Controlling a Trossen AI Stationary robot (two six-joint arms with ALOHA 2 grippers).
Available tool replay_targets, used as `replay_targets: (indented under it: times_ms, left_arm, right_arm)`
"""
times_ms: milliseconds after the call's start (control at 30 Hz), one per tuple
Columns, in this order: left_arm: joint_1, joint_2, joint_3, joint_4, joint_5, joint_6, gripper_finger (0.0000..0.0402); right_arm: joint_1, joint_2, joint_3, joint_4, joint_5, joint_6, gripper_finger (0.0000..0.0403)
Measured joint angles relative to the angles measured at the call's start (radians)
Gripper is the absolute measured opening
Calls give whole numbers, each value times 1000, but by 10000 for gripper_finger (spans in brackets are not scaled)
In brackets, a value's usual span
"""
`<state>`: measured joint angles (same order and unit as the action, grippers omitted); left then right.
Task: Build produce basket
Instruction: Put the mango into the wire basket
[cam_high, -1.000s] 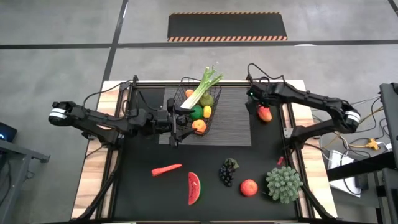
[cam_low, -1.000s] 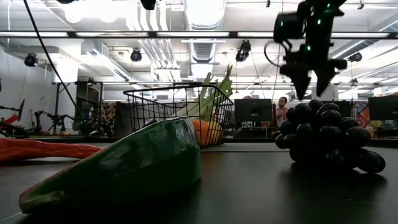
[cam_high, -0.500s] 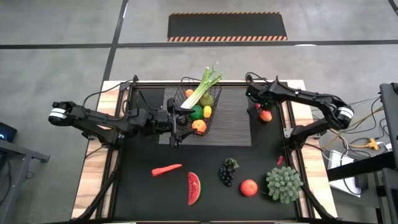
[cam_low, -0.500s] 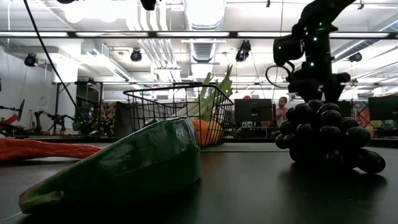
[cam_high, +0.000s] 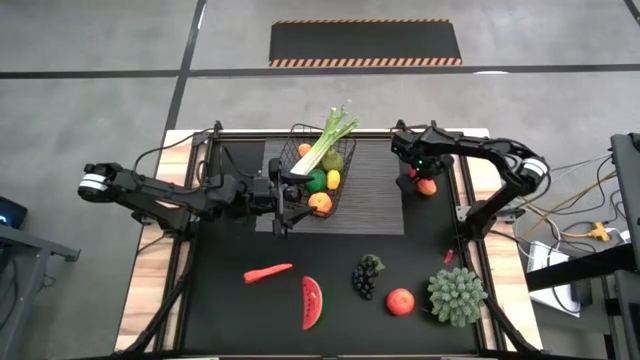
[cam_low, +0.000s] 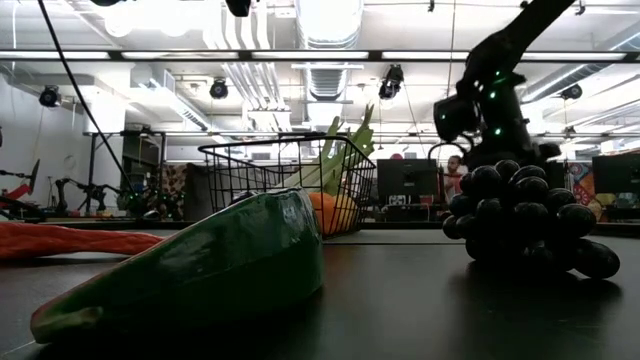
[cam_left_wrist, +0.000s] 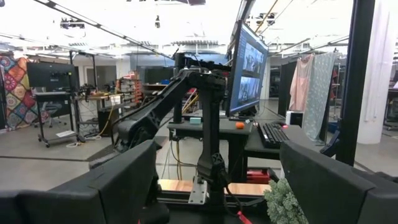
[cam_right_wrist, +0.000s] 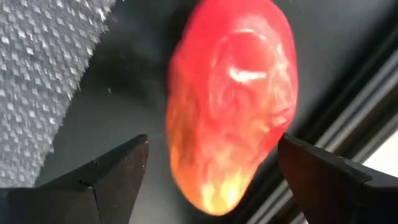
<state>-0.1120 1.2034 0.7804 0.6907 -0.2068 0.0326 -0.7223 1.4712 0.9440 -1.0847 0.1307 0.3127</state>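
The black wire basket (cam_high: 316, 172) stands on the grey ribbed mat (cam_high: 375, 195). It holds a green leek (cam_high: 328, 140), oranges, a lime and a lemon. It also shows in the low view (cam_low: 285, 180). My right gripper (cam_high: 420, 172) is low over a red-orange fruit (cam_high: 427, 185) at the mat's right edge. In the right wrist view it is open (cam_right_wrist: 213, 155), with one finger on either side of the fruit (cam_right_wrist: 233, 93) and a gap showing. My left gripper (cam_high: 282, 212) is open (cam_left_wrist: 217, 162) beside the basket's near left corner, with nothing between its fingers.
On the black table's near part lie an orange-red carrot (cam_high: 268, 271), a watermelon slice (cam_high: 312, 302), dark grapes (cam_high: 367, 275), a red apple (cam_high: 401, 301) and a green spiky plant (cam_high: 456, 296). A small red tag hangs from my right arm's cable by the right frame.
My right gripper has gone down toward the red-orange fruit and now stands around it, while the arm's elbow has drawn in toward the table. The fruit has stayed in place.
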Motion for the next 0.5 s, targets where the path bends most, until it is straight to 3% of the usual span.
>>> replay_targets:
  times_ms: [200, 500]
  left_arm:
    - [0, 0, 0, -1, 0, 0, 325]
    - [0, 0, 0, -2, 0, 0, 325]
  right_arm:
    - [2, 58, 0, 9, 0, -13, 318]
    - [4, 23, 0, 11, 0, -8, 201]
